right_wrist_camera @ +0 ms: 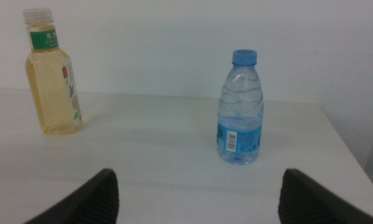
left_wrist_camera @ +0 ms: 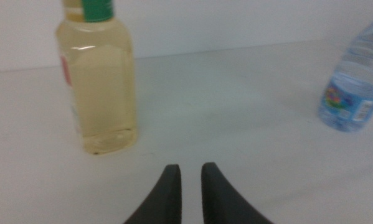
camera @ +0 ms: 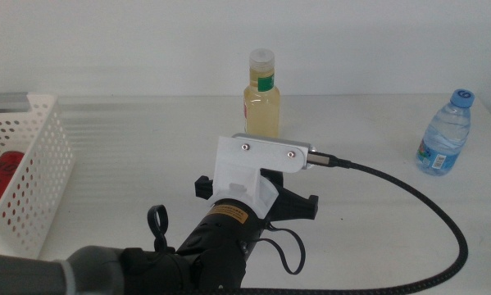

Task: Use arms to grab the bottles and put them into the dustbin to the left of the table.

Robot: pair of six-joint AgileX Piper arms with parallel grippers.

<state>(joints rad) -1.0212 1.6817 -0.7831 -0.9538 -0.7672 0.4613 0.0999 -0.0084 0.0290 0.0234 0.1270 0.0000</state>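
The clear bottle of yellow liquid with a white cap and green label (camera: pixel 261 94) stands upright at the back middle of the plain white counter (camera: pixel 147 147). The clear blue-capped water bottle (camera: pixel 445 133) stands well apart near the right edge. A slim red can (camera: pixel 1 182) lies inside the white perforated plastic basket (camera: pixel 40 176) at the left. The left tool (left_wrist_camera: pixel 186 171), jaws nearly together and empty, hovers near the yellow bottle. The right tool (right_wrist_camera: pixel 198 186), wide open and empty, faces the water bottle
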